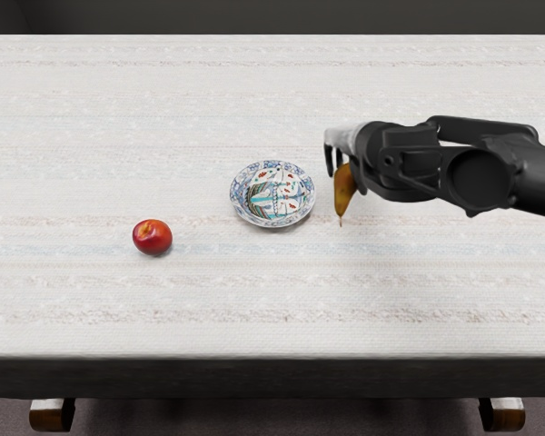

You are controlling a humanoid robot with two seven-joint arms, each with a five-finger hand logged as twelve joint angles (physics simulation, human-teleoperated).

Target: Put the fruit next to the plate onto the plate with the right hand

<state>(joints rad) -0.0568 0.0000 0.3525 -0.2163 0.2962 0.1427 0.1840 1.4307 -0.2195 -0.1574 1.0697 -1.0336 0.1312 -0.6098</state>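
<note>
Pale, streaky tabletop (272, 300), shallow painted plate (272, 193) at its middle, and just right of the plate the right hand (345, 159) curls dark fingers round the top of a slim, yellow-brown pear (344, 191), tapered end pointing down! The grasp looks made, but the pear hangs beside the rim, so the carry left and the release remain. A round, glossy red fruit (152, 236) sits well off left.

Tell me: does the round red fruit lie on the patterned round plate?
No, the round red fruit lies on the pale table, well left of the patterned plate.
</note>
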